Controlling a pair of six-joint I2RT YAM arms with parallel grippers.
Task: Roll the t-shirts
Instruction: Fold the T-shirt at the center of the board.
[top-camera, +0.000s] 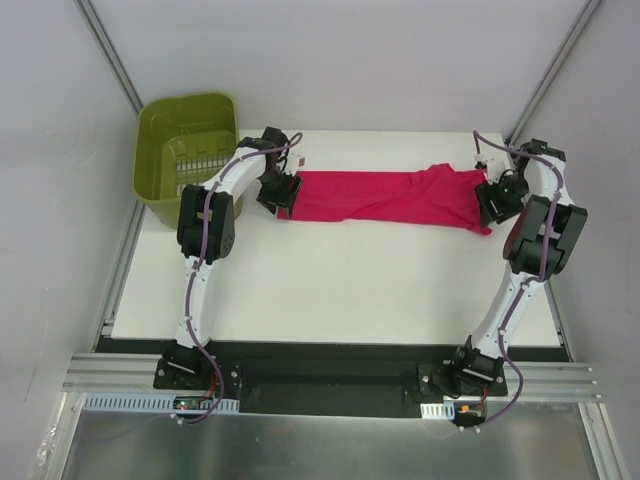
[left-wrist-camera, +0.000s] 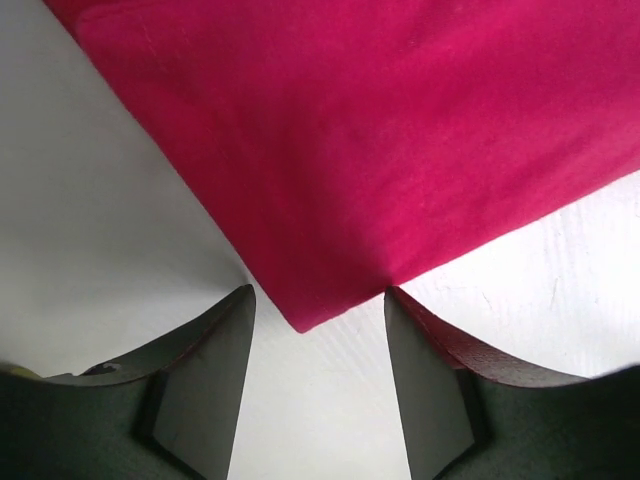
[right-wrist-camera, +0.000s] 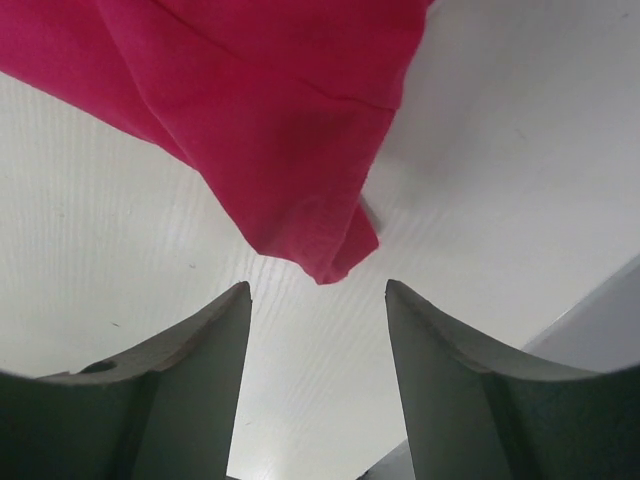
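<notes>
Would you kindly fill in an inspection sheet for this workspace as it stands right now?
Surface: white table, bare apart from the items below.
Job's things: one magenta-red t-shirt lies folded into a long band across the far half. It is flat at its left end, rumpled at its right end, and not yet rolled.
Clutter: green basket at the far left corner; nothing seen inside.
Grippers: left gripper is open, with the band's left corner between its fingertips. Right gripper is open, with the band's right corner just ahead of it.
Cables: purple cables run along both arms, clear of the cloth.
Surroundings: grey walls; aluminium rail along the near edge.
</notes>
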